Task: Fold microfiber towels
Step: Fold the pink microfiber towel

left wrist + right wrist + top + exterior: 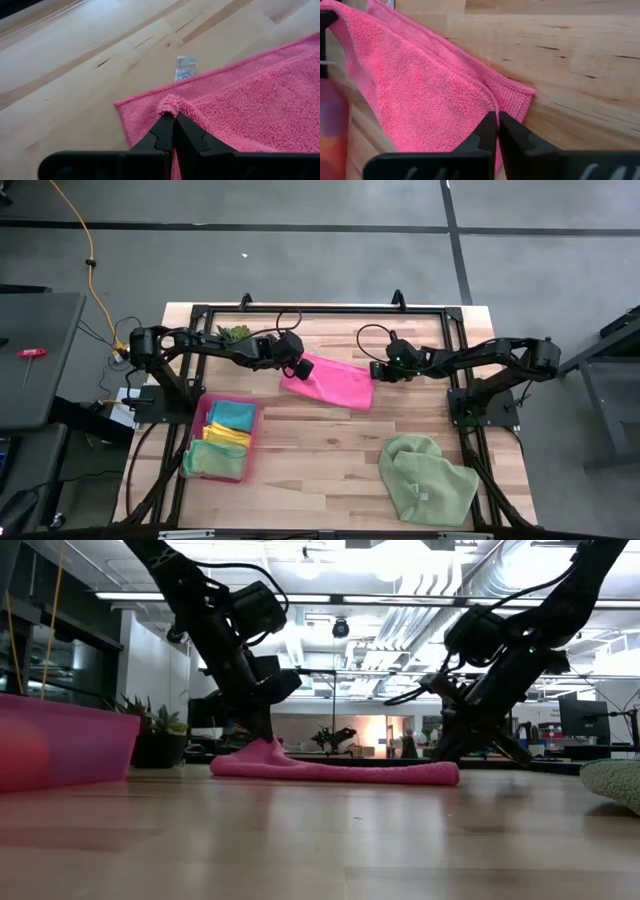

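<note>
Two corners of the fluffy hot pink microfiber towel, lying folded mid-table, are being pinched: my left gripper is clenching a thin tuft, my right gripper the top layer's edge. I'm judging either could be slipping out if I'm lifting unevenly, skewing the fold.

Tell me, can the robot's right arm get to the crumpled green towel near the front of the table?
Probably yes, but not right now. The pale green towel lies in the open on the right arm's side with nothing around it. The right end effector is busy, shut on the hot pink towel.
</note>
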`<state>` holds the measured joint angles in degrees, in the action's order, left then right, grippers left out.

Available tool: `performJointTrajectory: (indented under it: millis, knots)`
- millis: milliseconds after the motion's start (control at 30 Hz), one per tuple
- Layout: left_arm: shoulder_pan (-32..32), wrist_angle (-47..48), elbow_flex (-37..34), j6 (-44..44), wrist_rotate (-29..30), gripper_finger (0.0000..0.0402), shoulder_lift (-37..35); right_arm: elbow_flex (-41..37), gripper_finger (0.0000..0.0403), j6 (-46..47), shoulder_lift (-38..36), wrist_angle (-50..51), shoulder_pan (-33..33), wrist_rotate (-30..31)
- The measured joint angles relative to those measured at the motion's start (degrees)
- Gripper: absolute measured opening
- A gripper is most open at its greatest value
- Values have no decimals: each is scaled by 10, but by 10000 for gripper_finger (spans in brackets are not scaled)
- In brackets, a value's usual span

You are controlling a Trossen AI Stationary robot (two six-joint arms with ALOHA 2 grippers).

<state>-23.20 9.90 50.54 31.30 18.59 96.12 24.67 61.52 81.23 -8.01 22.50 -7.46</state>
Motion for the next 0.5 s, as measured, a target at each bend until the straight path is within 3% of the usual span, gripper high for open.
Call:
performJointTrajectory:
  millis: [500]
  knots:
    - [-36,-5,0,-7,-19,0,-5,0,0,14,-92,57,0,37]
